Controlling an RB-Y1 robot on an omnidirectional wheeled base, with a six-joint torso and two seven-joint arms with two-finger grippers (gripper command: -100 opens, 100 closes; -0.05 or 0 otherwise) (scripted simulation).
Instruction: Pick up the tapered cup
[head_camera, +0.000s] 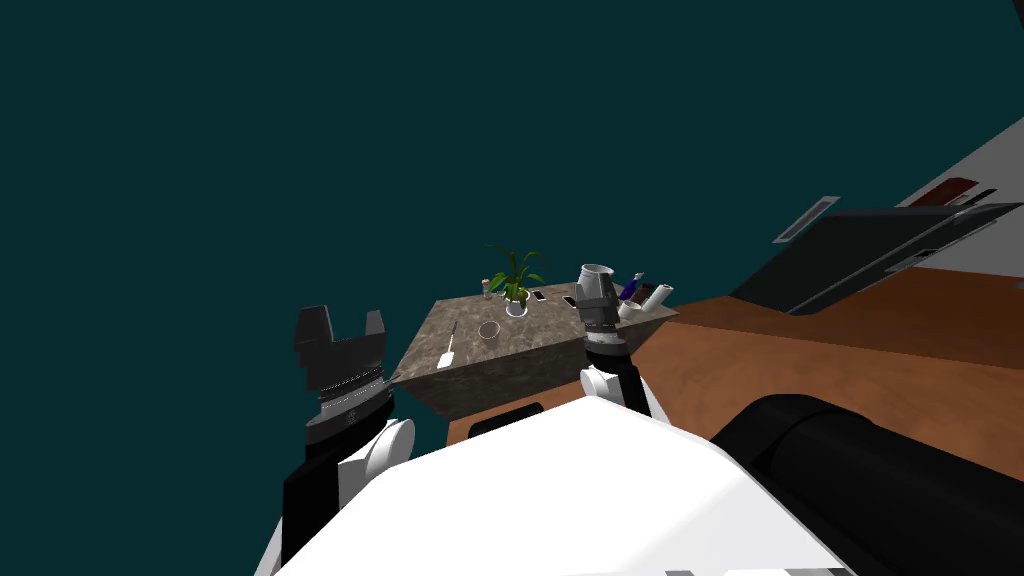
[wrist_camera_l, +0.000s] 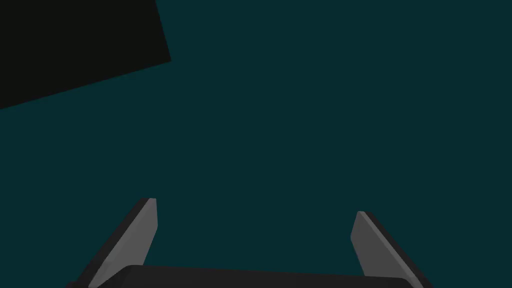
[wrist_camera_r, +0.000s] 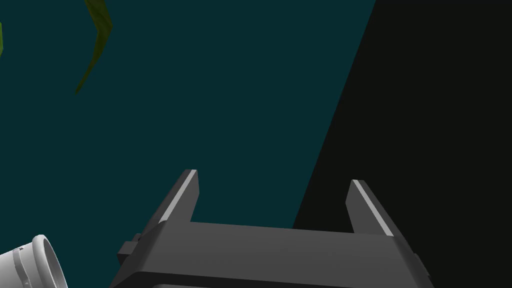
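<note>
The tapered cup (head_camera: 488, 330) is a small grey cup standing upright on a mottled brown-grey table top (head_camera: 520, 345), in front of a potted plant. My left gripper (head_camera: 342, 322) is raised to the left of the table, short of it and apart from the cup. In its wrist view the left gripper (wrist_camera_l: 255, 207) stands open and empty against a teal wall. My right gripper (head_camera: 594, 272) is raised over the table's right part, to the right of the cup. The right gripper (wrist_camera_r: 273, 177) is open with nothing between its fingers.
Also on the table are a green plant in a white pot (head_camera: 516, 290), a white utensil (head_camera: 450, 348), flat dark phones (head_camera: 538, 296), a purple bottle (head_camera: 630, 288) and white cylinders (head_camera: 655, 296). One white cylinder (wrist_camera_r: 35, 265) lies beside my right hand. Brown floor and dark furniture (head_camera: 870, 250) lie right.
</note>
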